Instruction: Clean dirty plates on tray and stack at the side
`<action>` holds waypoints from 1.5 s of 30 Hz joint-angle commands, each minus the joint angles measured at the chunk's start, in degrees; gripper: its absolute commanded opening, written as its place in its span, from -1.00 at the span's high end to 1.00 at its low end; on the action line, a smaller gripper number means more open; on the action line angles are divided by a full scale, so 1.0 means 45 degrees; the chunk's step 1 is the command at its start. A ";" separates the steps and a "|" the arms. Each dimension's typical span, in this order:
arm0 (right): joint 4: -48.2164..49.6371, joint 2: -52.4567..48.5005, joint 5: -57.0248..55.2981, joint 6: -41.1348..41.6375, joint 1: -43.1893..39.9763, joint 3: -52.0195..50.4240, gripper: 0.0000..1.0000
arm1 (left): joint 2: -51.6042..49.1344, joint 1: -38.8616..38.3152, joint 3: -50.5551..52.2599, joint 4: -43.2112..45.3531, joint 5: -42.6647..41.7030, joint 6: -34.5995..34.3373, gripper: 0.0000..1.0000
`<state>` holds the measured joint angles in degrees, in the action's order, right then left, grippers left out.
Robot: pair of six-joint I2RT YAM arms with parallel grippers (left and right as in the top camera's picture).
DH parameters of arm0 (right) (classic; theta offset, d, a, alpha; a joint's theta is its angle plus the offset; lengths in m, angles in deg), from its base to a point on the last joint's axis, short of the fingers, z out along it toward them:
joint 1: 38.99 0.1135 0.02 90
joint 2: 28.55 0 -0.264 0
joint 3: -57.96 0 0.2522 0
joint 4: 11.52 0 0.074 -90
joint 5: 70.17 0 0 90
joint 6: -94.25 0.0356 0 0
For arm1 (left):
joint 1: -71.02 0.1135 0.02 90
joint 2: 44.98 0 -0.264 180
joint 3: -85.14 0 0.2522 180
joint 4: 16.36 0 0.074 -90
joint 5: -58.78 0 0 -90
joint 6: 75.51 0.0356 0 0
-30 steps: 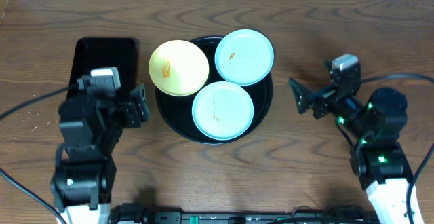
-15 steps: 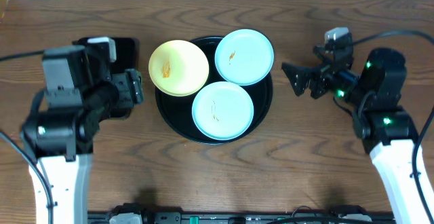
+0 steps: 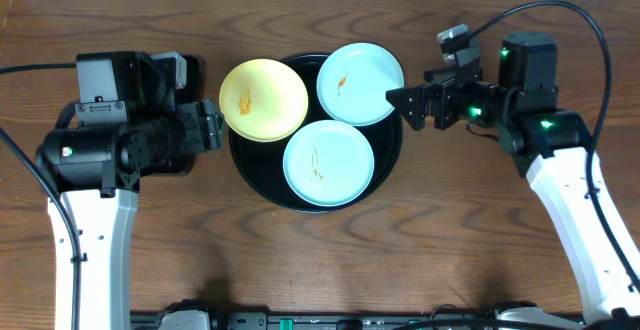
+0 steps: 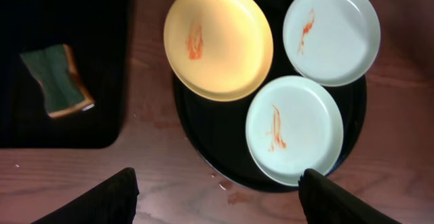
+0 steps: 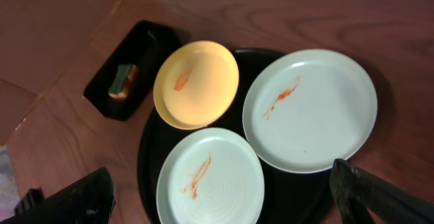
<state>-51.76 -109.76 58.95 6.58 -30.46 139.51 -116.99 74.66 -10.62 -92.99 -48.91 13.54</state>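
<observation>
Left gripper [image 4: 217, 190], right gripper [image 5: 220, 173] wide open, seemingly empty

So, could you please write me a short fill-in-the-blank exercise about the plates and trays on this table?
1. The large round glossy black tray carries ___ small round plastic plates.
2. One plate is pale ___; the other two are light blue.
3. The green-topped sponge lies in the smaller, ___ black tray.
Missing words: three; yellow; rectangular.
</observation>
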 commanded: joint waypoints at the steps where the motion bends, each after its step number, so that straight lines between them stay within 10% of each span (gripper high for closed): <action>1: -0.0034 -0.0219 -0.0340 0.0073 0.0102 0.0267 -0.99 | -0.0053 -0.0044 -0.0233 -0.0121 -0.0262 -0.0151 -0.54; 32: -0.1326 -0.2584 -0.5158 0.1613 0.3361 0.0257 -0.79 | -0.5425 0.2691 -0.1069 0.1885 0.3813 -0.1506 -0.63; 45: -0.1462 -0.2793 -0.5202 0.1515 0.3371 0.0248 -0.81 | -0.9068 0.3400 -0.1069 0.3225 0.3701 0.0840 -0.59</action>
<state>-58.23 -121.87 36.04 13.05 -15.68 139.51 -155.59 89.68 -14.07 -78.26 -32.50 13.28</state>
